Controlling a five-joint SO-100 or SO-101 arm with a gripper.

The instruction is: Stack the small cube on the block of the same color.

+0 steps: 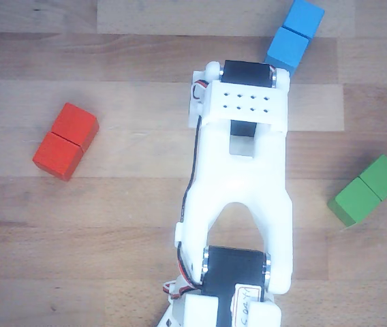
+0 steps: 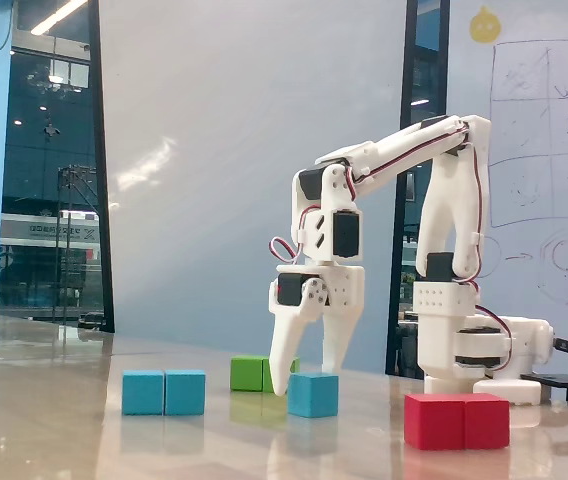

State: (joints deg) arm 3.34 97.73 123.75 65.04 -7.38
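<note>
Glossy wooden table (image 2: 54, 420), glass-walled room behind

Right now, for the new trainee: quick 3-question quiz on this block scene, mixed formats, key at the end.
1. True or false: in the fixed view, the small light-blue cube already sits on top of the oblong blue block.
2. Multiple choice: in the fixed view, the gripper is
A. high above all the blocks
B. down at the small light-blue cube, fingers open
C. shut on the red block
3. Fill in: in the other view, the arm hides the small cube; the block at the right edge is the ____ block.

Key: 1 false; 2 B; 3 green.
</note>
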